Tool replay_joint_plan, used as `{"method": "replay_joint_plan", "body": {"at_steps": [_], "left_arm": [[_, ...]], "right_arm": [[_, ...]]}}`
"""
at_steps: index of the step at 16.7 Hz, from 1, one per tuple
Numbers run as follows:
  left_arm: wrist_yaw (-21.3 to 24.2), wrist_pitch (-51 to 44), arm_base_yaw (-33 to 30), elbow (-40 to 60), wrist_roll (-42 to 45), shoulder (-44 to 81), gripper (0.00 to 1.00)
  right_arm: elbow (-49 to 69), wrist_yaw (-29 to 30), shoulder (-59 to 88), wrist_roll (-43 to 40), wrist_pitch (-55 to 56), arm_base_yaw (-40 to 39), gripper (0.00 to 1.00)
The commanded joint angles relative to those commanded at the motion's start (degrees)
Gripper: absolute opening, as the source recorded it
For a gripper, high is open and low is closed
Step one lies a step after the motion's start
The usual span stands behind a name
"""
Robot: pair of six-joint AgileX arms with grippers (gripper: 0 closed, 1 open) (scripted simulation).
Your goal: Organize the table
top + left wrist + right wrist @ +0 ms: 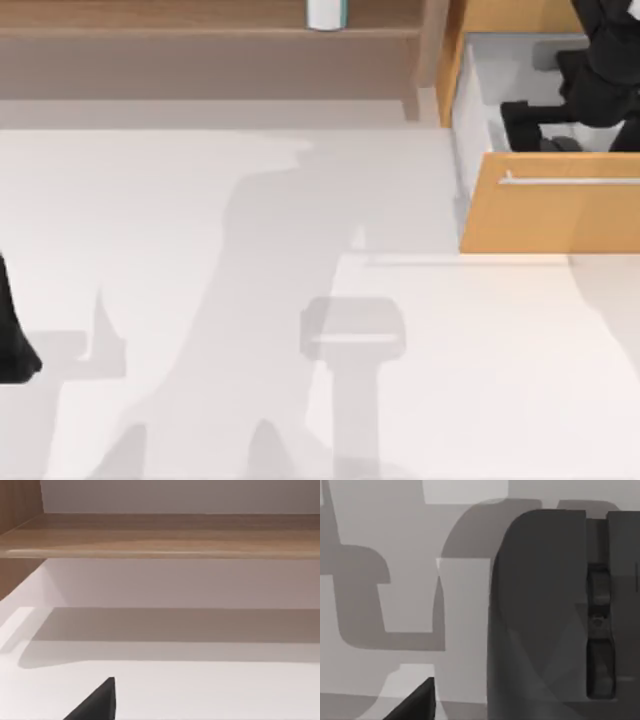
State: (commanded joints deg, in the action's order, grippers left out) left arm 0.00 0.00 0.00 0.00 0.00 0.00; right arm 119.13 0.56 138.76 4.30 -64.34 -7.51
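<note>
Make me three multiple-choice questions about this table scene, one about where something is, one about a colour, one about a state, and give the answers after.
1. Where is the right arm?
A. Parked at the table's left edge
B. Reaching into the drawer unit
C. Above the shelf

2. What colour is the drawer unit front?
A. Orange wood
B. Blue
C. Black

3. What state is the drawer in?
A. Shut
B. Pulled open
C. Taken off

Answers: 1 B, its black links sit over the white inside. 2 A, the front panel is orange wood with a silver bar handle. 3 B, the inside lies exposed behind the front.
</note>
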Motion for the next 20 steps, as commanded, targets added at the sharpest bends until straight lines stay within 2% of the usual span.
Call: {"method": "replay_joint_plan", "body": {"at_steps": [12, 20], "left_arm": [[0.00, 0.00, 0.00, 0.00, 0.00, 0.00, 1.00], [0.00, 0.00, 0.00, 0.00, 0.00, 0.00, 1.00]], "right_arm": [[-0.92, 0.01, 1.84, -0.01, 2.73, 0.01, 1.00], [-0.92, 0.01, 1.84, -0.01, 2.73, 0.01, 0.40]]}}
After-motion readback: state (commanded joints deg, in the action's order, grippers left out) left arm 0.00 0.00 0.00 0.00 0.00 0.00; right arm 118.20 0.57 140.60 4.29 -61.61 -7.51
